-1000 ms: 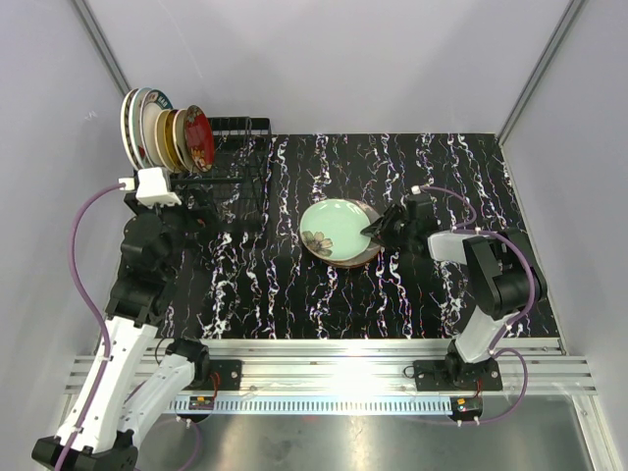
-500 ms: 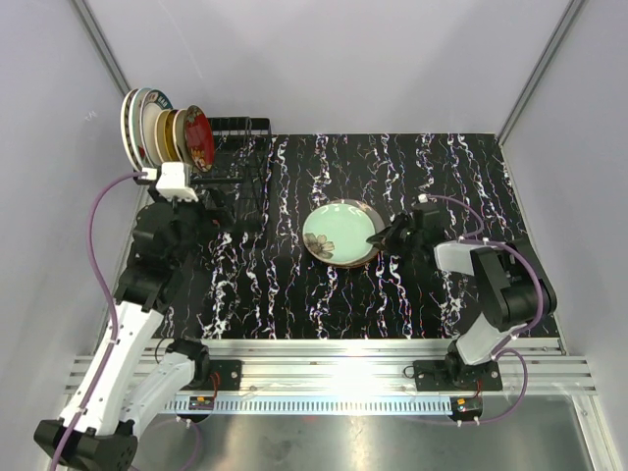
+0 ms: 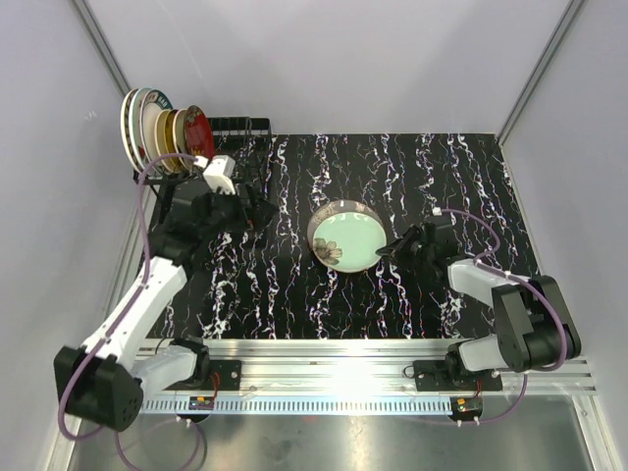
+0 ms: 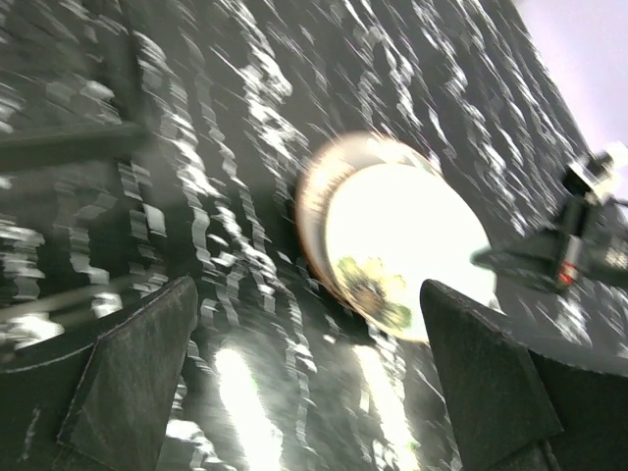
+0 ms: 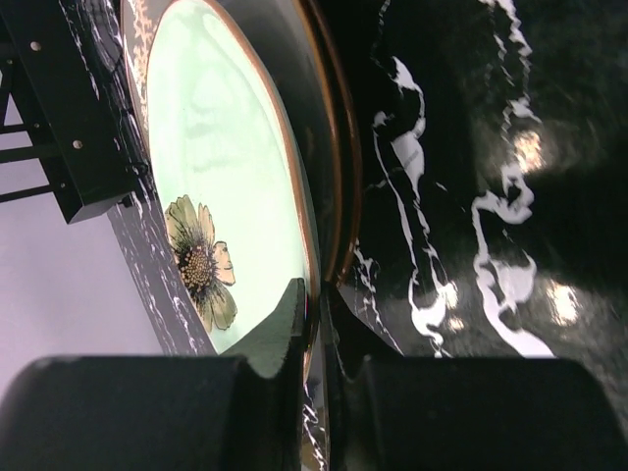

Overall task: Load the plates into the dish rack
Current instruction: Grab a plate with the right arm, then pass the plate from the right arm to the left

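Black wire first: the dish rack [image 3: 235, 132] sits at the far left corner of the marbled black table [image 3: 442, 177]. A row of plates [image 3: 162, 132] stands on edge at its left end, hanging out past the surface's left edge, and I can see a red one on the right of that row. Just in front of the rack is my left gripper [image 3: 261, 212], reaching in over the left part of the surface. On the left wrist camera both fingers [image 4: 137, 363] are spread as wide as they go, with nothing between them, only blurred marble and the plates ahead. Moving right to the middle of the surface, there's the pale green plate [image 3: 351, 238] with a flower painted near its rim. It lies on top of a brown-rimmed plate [image 5: 329, 147], which peeks out around its edge. Whether the green one is tipped up off the brown one, I can't say for sure from here. At its right edge my right gripper [image 3: 394, 251] comes in low from the right side of the surface. On the right wrist camera the fingers are pinched on the green plate's gold-lined rim, one on the face and the other tucked under, beside the brown rim.
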Controlling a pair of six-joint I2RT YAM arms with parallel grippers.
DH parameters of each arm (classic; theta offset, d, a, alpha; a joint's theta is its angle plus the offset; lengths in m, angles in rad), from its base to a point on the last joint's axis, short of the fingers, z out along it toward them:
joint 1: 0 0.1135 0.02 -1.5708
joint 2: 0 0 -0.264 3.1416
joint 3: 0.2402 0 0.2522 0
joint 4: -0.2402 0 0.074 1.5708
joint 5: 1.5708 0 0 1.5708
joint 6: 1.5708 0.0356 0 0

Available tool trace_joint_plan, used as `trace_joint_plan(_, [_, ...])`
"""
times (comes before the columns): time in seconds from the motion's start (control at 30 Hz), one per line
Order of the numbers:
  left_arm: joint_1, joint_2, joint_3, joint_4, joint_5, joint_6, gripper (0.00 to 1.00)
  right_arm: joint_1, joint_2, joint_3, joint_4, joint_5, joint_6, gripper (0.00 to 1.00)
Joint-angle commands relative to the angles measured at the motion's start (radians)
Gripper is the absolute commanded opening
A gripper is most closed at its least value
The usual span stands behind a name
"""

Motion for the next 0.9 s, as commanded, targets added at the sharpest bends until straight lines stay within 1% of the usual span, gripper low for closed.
trace_joint_plan(0.0, [-0.026,0.066,0.025,0.082,0.153,-0.073,0.98,0.002,-0.070,-0.016,-0.032,-0.033,0.012,0.00])
trace_joint_plan(0.23, [-0.112,0.199,0.040,0.073,0.224,-0.119,0.96,0.003,-0.111,-0.085,0.020,-0.062,0.071,0.00])
trace_joint_plan(0.5, [-0.164,0.340,0.037,0.096,0.313,-0.193,0.93,0.002,-0.150,-0.108,0.051,-0.065,0.102,0.00])
trace_joint_plan(0.53, [-0.170,0.350,0.036,0.099,0.328,-0.198,0.91,0.002,-0.159,-0.109,0.052,-0.064,0.104,0.00])
trace_joint_plan(0.63, [-0.193,0.385,0.036,0.099,0.331,-0.208,0.89,0.003,-0.171,-0.119,0.067,-0.065,0.113,0.00])
trace_joint_plan(0.77, [-0.224,0.437,0.034,0.108,0.351,-0.224,0.87,0.003,-0.173,-0.154,0.156,-0.088,0.143,0.00])
trace_joint_plan(0.87, [-0.241,0.472,0.037,0.104,0.351,-0.231,0.83,0.002,-0.173,-0.180,0.210,-0.110,0.165,0.00])
